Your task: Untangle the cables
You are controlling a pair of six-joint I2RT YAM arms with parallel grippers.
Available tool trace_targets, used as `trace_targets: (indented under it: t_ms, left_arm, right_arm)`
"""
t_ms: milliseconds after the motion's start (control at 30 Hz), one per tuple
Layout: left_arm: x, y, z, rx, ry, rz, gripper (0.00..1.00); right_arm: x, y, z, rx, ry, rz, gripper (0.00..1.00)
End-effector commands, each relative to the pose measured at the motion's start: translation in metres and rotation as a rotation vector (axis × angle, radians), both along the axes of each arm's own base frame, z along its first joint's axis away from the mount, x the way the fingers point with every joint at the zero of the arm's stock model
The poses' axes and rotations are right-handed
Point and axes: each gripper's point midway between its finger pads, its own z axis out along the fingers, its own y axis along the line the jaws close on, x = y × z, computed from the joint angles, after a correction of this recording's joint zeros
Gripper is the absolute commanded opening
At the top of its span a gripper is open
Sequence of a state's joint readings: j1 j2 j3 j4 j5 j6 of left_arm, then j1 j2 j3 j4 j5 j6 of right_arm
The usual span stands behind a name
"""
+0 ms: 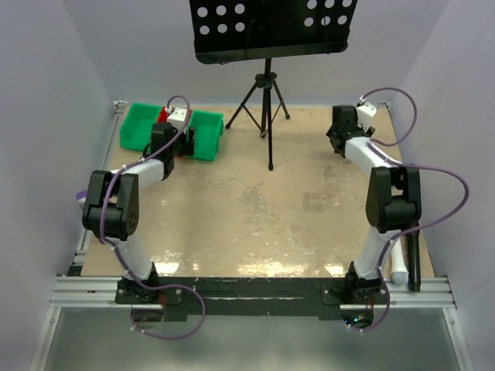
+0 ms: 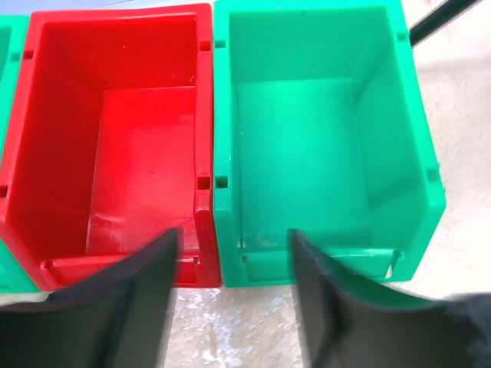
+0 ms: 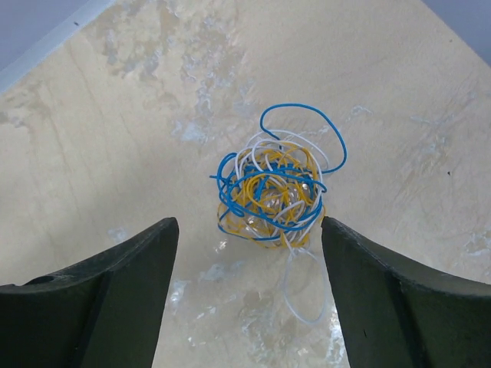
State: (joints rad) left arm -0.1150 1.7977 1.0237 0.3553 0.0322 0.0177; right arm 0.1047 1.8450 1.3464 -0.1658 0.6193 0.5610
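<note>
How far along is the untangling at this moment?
Done: nothing visible. The ball of thin blue, yellow and white wires lies knotted on the tan table, and the red plastic bin and green plastic bin are empty. In hand: nothing. The right gripper hangs open above the ball, and the left gripper is open over the bins. Left: all the separating.

Plain pale walls point(image 1: 46, 93) box everything in on three sides, sort of a lavender-white. The table point(image 1: 255, 209) is a tan board, pretty scuffed, with whitish worn blotches and a bit of glare toward the front. Light is soft and even, no hard shadows. An aluminium rail point(image 1: 255, 297) runs along the near edge. At the back there's a black music stand point(image 1: 271, 31) with a perforated tray, its tripod point(image 1: 267, 108) legs planted on the table.
</note>
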Motion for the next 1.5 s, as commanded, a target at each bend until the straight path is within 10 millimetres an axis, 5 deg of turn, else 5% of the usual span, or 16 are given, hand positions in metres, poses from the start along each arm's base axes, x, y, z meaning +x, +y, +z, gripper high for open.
trace_targets:
  t_ms: [0, 100, 233, 533, 767, 867, 1067, 1267, 1467]
  left_arm:
    - [0.018, -0.009, 0.028, -0.023, -0.065, -0.021, 0.79]
    - [0.034, -0.013, 0.037, -0.028, -0.084, -0.029, 0.87]
    - [0.055, -0.014, 0.027, -0.023, -0.065, -0.022, 0.84]
    - [0.068, -0.007, -0.012, 0.015, 0.011, 0.018, 0.51]
    - [0.063, 0.001, -0.019, 0.030, 0.044, 0.050, 0.14]
    - [0.051, 0.000, -0.022, 0.023, 0.079, 0.042, 0.09]
    - [0.003, 0.002, -0.027, 0.053, 0.159, 0.029, 0.06]
    - [-0.057, 0.011, -0.030, 0.107, 0.225, 0.015, 0.05]
    - [-0.086, 0.000, -0.013, 0.099, 0.212, -0.012, 0.04]
  right_arm:
    - [0.003, -0.011, -0.027, -0.045, 0.079, -0.046, 0.78]
    - [0.006, -0.013, -0.044, -0.039, 0.111, -0.038, 0.76]
    - [0.011, -0.011, -0.067, -0.027, 0.148, -0.011, 0.67]
    - [-0.004, 0.002, -0.077, 0.039, 0.145, 0.035, 0.36]
    - [-0.034, 0.033, -0.064, 0.087, 0.114, 0.100, 0.24]
    - [-0.055, 0.065, -0.056, 0.103, 0.105, 0.158, 0.24]
    - [-0.116, 0.159, -0.060, 0.176, 0.124, 0.344, 0.24]
    - [-0.187, 0.208, -0.071, 0.277, 0.161, 0.481, 0.24]
    - [-0.265, 0.269, -0.076, 0.339, 0.245, 0.652, 0.24]
